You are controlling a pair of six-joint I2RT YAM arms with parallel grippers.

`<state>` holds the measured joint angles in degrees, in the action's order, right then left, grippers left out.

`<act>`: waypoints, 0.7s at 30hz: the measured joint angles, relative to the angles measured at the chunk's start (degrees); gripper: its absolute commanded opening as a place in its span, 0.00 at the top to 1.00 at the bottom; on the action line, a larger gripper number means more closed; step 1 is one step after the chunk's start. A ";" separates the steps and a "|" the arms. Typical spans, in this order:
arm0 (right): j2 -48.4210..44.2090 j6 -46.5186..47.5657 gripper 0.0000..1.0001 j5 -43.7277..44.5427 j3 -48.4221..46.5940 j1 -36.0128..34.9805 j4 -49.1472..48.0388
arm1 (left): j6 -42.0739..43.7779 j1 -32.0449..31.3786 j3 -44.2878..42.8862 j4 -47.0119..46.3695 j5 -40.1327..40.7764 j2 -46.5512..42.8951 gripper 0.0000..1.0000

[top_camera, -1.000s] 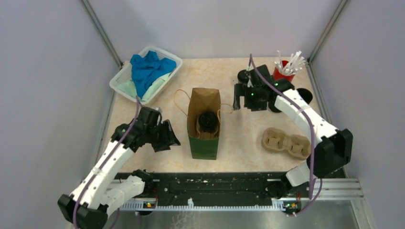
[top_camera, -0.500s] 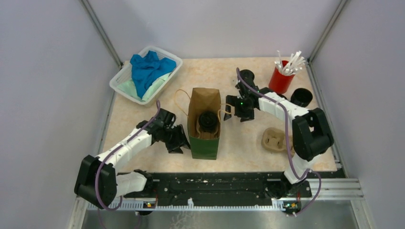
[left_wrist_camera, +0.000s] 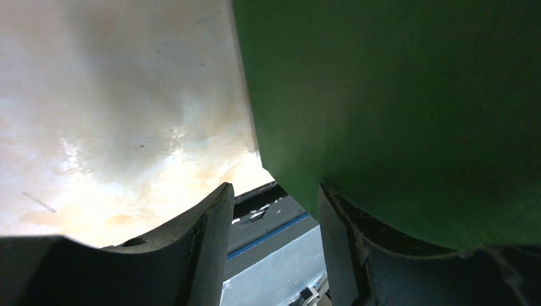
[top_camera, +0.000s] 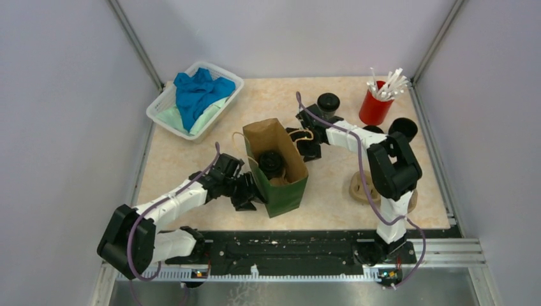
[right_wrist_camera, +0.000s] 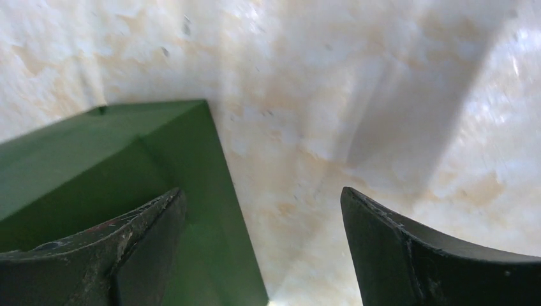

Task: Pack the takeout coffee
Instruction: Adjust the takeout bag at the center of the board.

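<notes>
Green paper bag (top_camera: 285,193) stands mid-table, mouth open, skewed to the table edge. One black lidded cup (top_camera: 271,162) is inside it, on the bottom. Second cup (top_camera: 328,102) stands on the table at the back, left of the red cup of white sticks (top_camera: 374,107); third cup (top_camera: 403,128) is at the right, near that red cup. Left gripper (top_camera: 250,198) is low at the bag's near-left side: jaws partly apart with nothing clamped, and the wrist view shows the green wall right at one finger (left_wrist_camera: 348,255); can't tell if it's touching. Right gripper (top_camera: 300,145) is at the bag's far-right side by the handle, jaws spread wide and empty, with the bag's corner just beside one finger (right_wrist_camera: 137,239) and bare table between the two. Pulp carrier (top_camera: 359,189) is partly hidden behind the right arm.
</notes>
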<state>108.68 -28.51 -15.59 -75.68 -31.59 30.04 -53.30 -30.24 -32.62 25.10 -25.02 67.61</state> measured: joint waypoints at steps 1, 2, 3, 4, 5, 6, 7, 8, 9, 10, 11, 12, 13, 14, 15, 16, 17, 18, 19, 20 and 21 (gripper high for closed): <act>0.87 0.02 0.10 0.02 -1.18 -0.22 -0.26 | -0.90 -0.68 0.42 -1.01 -0.07 0.00 0.42; 1.73 0.09 0.10 0.02 -2.47 -0.52 -0.46 | -1.81 -1.29 0.83 -1.92 -0.07 0.02 0.42; 2.43 0.20 0.10 0.02 -3.56 -0.81 -0.50 | -2.82 -1.92 1.27 -2.93 -0.04 0.02 0.42; 3.17 0.20 0.10 0.00 -4.83 -1.18 -0.68 | -3.89 -2.56 1.57 -3.69 0.00 0.02 0.41; 3.82 0.17 0.10 0.00 -5.92 -1.51 -0.94 | -4.87 -3.28 1.84 -4.63 0.22 0.02 0.40; 4.52 0.11 0.10 -0.02 -7.02 -1.88 -1.29 | -5.86 -4.09 2.03 -5.55 0.44 0.02 0.39; 5.03 -0.07 0.10 -0.02 -7.74 -2.16 -1.60 | -6.86 -4.83 2.14 -6.32 0.59 0.07 0.39; 5.46 -0.13 0.10 0.02 -8.46 -2.47 -1.77 | -8.20 -5.81 2.21 -7.52 0.81 0.17 0.39; 5.86 -0.24 0.10 0.02 -9.09 -2.78 -1.86 | -9.18 -6.69 2.21 -8.48 1.03 0.39 0.38; 6.27 -0.28 0.10 0.13 -9.81 -3.04 -1.86 | -10.27 -7.78 2.21 -9.38 1.77 0.68 0.38; 6.62 -0.31 0.10 0.17 -10.38 -3.21 -1.90 | -11.21 -8.68 2.21 -9.99 2.29 0.98 0.38; 7.10 -0.33 0.10 0.28 -11.15 -3.37 -1.95 | -12.09 -9.86 2.21 -10.49 3.08 1.42 0.38; 7.56 -0.39 0.10 0.35 -11.82 -3.50 -2.01 | -12.98 -11.02 2.21 -10.69 3.78 1.81 0.38; 8.00 -0.50 0.10 0.35 -12.33 -3.56 -2.14 | -13.70 -11.80 2.21 -10.80 4.37 2.01 0.37; 8.44 -0.59 0.10 0.33 -12.90 -3.65 -2.25 | -14.82 -13.18 2.21 -10.99 5.57 2.16 0.37; 8.74 -0.63 0.10 0.35 -13.29 -3.69 -2.25 | -15.15 -13.53 2.21 -11.04 5.86 2.16 0.36; 9.03 -0.61 0.09 0.55 -13.70 -3.80 -2.16 | -15.89 -14.45 2.21 -10.99 6.97 2.16 0.35; 9.27 -0.61 0.09 0.85 -14.12 -3.91 -2.05 | -16.48 -15.13 2.21 -10.95 7.76 2.14 0.35; 9.44 -0.57 0.09 1.20 -14.53 -4.04 -1.77 | -17.18 -15.82 2.21 -10.80 8.50 2.01 0.34; 9.46 -0.48 0.09 1.55 -14.84 -4.17 -1.51 | -17.77 -16.39 2.21 -10.29 9.38 1.62 0.33; 9.46 -0.17 0.08 2.08 -15.10 -4.26 -1.22 | -18.25 -16.68 2.21 -9.70 9.81 1.05 0.32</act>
<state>118.15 -28.69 -13.52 -90.78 -35.86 28.82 -71.55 -46.92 -30.41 15.40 -15.20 68.66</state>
